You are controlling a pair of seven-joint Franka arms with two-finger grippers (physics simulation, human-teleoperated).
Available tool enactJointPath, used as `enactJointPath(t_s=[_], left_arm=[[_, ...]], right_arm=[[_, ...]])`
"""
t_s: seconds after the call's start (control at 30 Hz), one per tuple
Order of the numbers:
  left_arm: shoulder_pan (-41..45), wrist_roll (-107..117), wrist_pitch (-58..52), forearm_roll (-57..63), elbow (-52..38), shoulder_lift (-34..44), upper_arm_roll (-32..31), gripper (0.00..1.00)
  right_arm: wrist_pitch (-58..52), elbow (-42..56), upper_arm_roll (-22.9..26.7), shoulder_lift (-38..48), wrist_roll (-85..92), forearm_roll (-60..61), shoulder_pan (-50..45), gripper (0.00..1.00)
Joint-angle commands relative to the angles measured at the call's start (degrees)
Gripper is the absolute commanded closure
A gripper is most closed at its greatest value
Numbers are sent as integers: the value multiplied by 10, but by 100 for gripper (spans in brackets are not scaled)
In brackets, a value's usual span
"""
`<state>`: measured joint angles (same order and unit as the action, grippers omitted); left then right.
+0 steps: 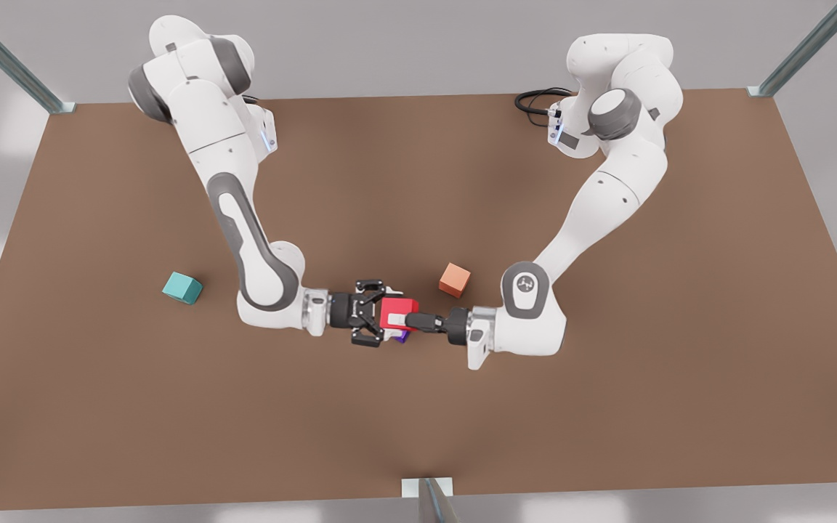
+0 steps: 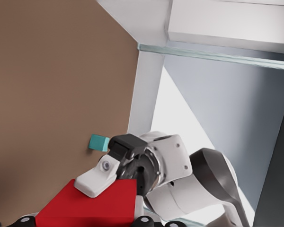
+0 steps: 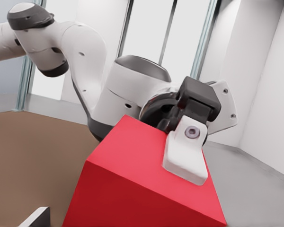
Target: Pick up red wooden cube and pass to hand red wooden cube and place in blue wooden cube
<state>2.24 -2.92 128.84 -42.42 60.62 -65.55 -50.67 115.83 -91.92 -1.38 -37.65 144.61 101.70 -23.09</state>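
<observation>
Red wooden cube (image 1: 398,312) held off the table at lower centre of the front view, betw. both grippers.
You've got the left gripper (image 1: 414,320) (arm on the front view's right) clamped on the red cube; in the right wrist view its white finger (image 3: 187,156) lies flat on the cube's top face. Right gripper (image 1: 382,314) comes in from the front view's left w/ fingers spread wider than the cube, so released. One of its fingertips (image 3: 38,216) sits clear of the red face low in its own wrist view, though another (image 2: 97,179) looks to rest on the cube from the left wrist view. Blue wooden cube (image 1: 182,288) sits on the table (image 1: 607,407) at centre-left, well apart. Purple cube (image 1: 402,336) peeks out just under the red one; orange cube (image 1: 455,280) is near, up-right of it.
</observation>
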Motion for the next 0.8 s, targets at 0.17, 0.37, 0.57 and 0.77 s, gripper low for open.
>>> enactJointPath(t_s=[0.17, 0.37, 0.57, 0.77], left_arm=[[0, -39, 9, -8, 0, 2, 0, 33], [0, -40, 9, -7, 0, 2, 0, 31], [0, -41, 10, -7, 0, 1, 0, 25], [-7, -22, 9, -6, 0, 7, 0, 0]], right_arm=[[17, 5, -2, -2, 13, 5, -2, 10], [16, 5, -3, -1, 5, 7, -1, 31], [14, 7, -3, -1, -8, 7, 0, 31], [12, 9, -3, -1, -12, 7, 1, 30]])
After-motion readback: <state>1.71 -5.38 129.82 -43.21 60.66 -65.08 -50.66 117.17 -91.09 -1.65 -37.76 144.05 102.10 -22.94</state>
